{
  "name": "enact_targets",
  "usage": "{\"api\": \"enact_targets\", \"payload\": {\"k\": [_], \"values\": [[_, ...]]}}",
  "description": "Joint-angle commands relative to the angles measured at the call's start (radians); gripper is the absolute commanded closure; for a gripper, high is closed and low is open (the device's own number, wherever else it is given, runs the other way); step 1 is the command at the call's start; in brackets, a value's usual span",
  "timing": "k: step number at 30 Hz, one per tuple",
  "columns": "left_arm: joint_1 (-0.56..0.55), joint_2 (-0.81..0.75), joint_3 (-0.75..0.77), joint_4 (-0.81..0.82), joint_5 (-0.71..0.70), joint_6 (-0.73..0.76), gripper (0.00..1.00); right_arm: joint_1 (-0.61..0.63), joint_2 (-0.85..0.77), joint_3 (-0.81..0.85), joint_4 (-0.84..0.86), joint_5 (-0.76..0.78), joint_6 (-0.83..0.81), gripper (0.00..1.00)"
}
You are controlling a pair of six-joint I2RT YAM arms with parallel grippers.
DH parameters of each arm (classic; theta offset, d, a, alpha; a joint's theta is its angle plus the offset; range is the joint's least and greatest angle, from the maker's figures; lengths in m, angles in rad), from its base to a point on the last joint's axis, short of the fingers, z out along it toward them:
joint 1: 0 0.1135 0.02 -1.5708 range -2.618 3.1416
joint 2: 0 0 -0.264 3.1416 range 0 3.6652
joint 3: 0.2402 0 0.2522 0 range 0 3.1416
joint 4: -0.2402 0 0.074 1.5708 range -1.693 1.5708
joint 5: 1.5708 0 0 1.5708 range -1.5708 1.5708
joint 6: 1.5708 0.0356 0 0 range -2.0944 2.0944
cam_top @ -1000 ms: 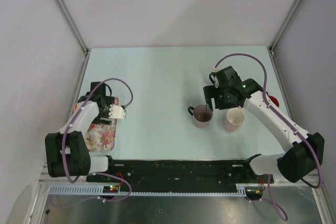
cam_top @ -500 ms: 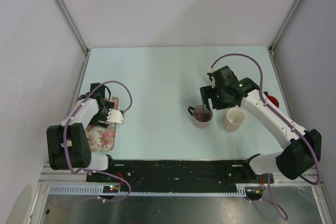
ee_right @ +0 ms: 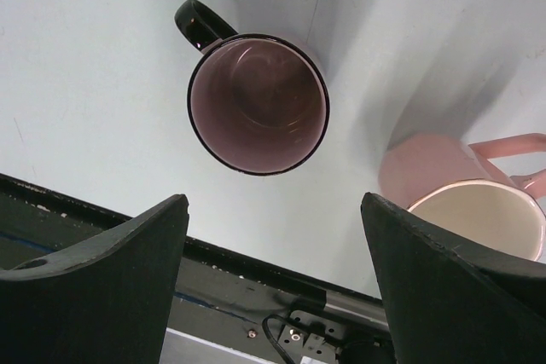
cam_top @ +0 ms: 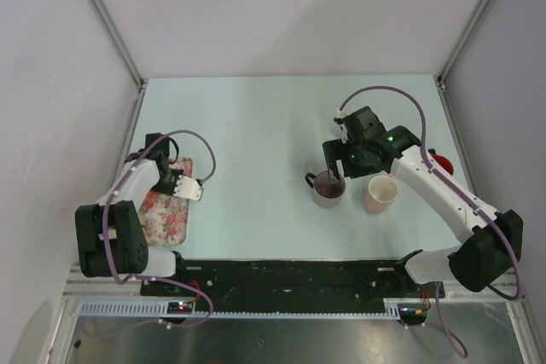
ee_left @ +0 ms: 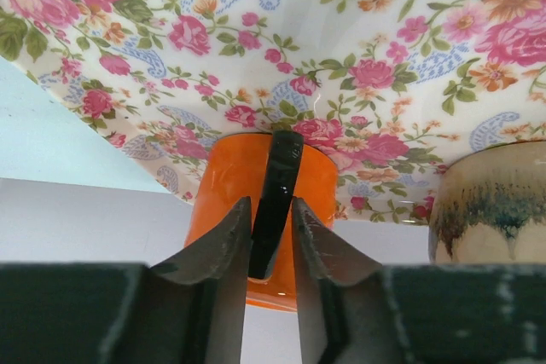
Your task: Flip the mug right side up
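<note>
In the left wrist view an orange mug (ee_left: 223,202) with a black handle (ee_left: 277,185) stands against a floral tray (ee_left: 358,49). My left gripper (ee_left: 271,204) is shut on that handle, one finger pressed to each side. From above, the left gripper (cam_top: 158,181) covers the orange mug at the left edge of the tray (cam_top: 166,217). My right gripper (ee_right: 275,202) hangs open above a maroon mug (ee_right: 256,106) that stands upright with its mouth up. In the top view the right gripper (cam_top: 335,172) is just over the maroon mug (cam_top: 328,191).
A pink mug (ee_right: 452,185) stands upright right of the maroon one, seen from above as the pink mug (cam_top: 381,194). A beige speckled mug (ee_left: 490,202) sits beside the orange one on the tray. A red object (cam_top: 444,162) lies by the right wall.
My left gripper's jaws have closed from wide open onto the orange mug's black handle. The right gripper shifted slightly left over the maroon mug and stayed open.
</note>
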Motion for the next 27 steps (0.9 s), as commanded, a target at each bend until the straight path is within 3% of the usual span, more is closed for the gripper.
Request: {"api": "enact_targets", "payload": {"k": [1, 3, 6, 19, 27], "values": [[0.007, -0.026, 0.034, 0.004, -0.012, 0.024, 0.81, 0.006, -0.028, 0.048, 0.000, -0.014, -0.022, 0.12], [0.005, -0.026, 0.042, 0.003, -0.011, 0.010, 0.94, 0.006, -0.033, 0.050, 0.000, -0.014, -0.022, 0.12], [-0.001, -0.038, 0.063, 0.003, 0.022, -0.034, 0.99, 0.007, -0.042, 0.052, -0.002, -0.013, -0.024, 0.12], [-0.038, -0.120, 0.294, -0.052, 0.304, -0.527, 1.00, 0.034, -0.096, 0.100, 0.080, -0.065, 0.030, 0.12], [-0.041, -0.134, 0.412, -0.102, 0.476, -0.845, 1.00, 0.163, -0.073, 0.097, 0.337, -0.162, 0.097, 0.12]]}}
